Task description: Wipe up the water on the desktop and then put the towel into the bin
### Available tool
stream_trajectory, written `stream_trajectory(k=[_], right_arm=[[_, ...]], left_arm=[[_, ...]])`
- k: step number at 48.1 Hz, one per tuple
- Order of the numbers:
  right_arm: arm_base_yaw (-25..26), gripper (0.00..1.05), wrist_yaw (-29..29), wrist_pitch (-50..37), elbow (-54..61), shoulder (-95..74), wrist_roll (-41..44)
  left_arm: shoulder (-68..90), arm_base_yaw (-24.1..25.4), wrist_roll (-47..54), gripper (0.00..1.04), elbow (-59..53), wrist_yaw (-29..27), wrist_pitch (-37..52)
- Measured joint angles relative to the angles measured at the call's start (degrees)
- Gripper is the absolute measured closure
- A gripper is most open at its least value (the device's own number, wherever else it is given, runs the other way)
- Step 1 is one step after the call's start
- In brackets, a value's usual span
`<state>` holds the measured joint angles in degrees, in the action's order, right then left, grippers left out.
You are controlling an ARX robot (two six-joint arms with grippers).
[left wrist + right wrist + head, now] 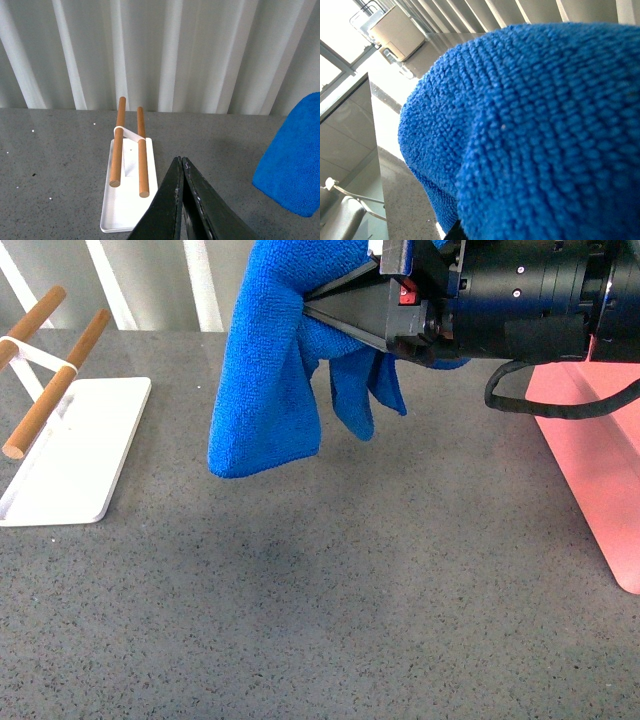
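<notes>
My right gripper [310,308] comes in from the right at the top of the front view and is shut on the blue towel [268,370]. The towel hangs from it in the air, well above the dark speckled desktop [300,590]. The towel fills the right wrist view [545,130] and hides the jaws there; it also shows at the edge of the left wrist view [295,155]. The pink bin [590,470] stands at the right edge, beside and below the right arm. My left gripper [181,161] is shut and empty, above the desktop [60,165].
A flat white tray [80,445] with two wooden rods [55,385] lies at the left of the desktop; it also shows in the left wrist view [127,195]. White slatted panels [165,50] stand behind the desktop.
</notes>
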<state>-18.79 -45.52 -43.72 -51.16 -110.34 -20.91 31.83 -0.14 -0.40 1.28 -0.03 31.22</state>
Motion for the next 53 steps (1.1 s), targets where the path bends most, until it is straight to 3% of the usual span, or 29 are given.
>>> stream_trajectory(k=[21, 42, 48, 53], right_arm=[[-0.3, 1.00, -0.2, 0.2, -0.1, 0.0, 0.4], [-0.3, 1.00, 0.0, -1.2, 0.5, 0.0, 1.0], [-0.3, 1.00, 0.0, -1.6, 0.7, 0.0, 1.0], [-0.1, 1.00, 0.1, -1.6, 0.9, 0.0, 1.0]], left_arm=[[-14.3, 0.0, 0.0, 1.01, 0.0, 0.0, -13.6], [-21.8, 0.0, 0.0, 1.01, 0.0, 0.0, -20.9], [-28.6, 0.0, 0.0, 1.01, 0.0, 0.0, -29.8], [-31.6, 0.0, 0.0, 1.01, 0.0, 0.0, -30.9]])
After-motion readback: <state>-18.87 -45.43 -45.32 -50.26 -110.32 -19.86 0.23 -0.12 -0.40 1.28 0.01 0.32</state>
